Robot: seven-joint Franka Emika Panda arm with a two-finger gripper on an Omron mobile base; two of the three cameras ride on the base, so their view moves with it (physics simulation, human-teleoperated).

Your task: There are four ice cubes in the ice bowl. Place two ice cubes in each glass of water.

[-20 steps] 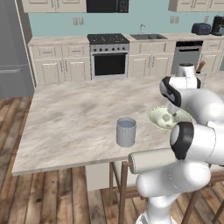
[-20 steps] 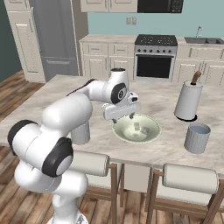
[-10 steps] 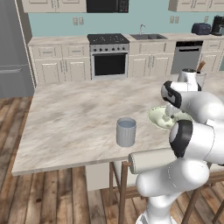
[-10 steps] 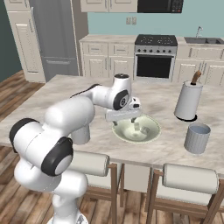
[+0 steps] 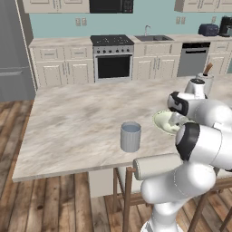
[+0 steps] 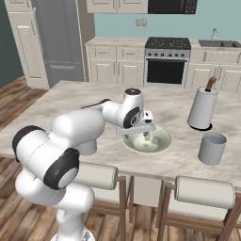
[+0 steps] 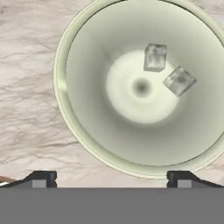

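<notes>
Gripper (image 7: 109, 177) wide open, empty, poised over ice bowl (image 7: 76, 118) on counter; two ice cubes (image 7: 155, 57) just beside each other, off-centre; best centre over one cube alone, descend straight, close gently so it doesn't skid.

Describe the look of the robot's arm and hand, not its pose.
The arm is built of glossy white, rounded segments joined by dark grey to black joint rings. The hand is a white block with two small dark fingers; their tips look squared, each with a grey pad. A small light marking is visible on the dark wrist joint.
</notes>
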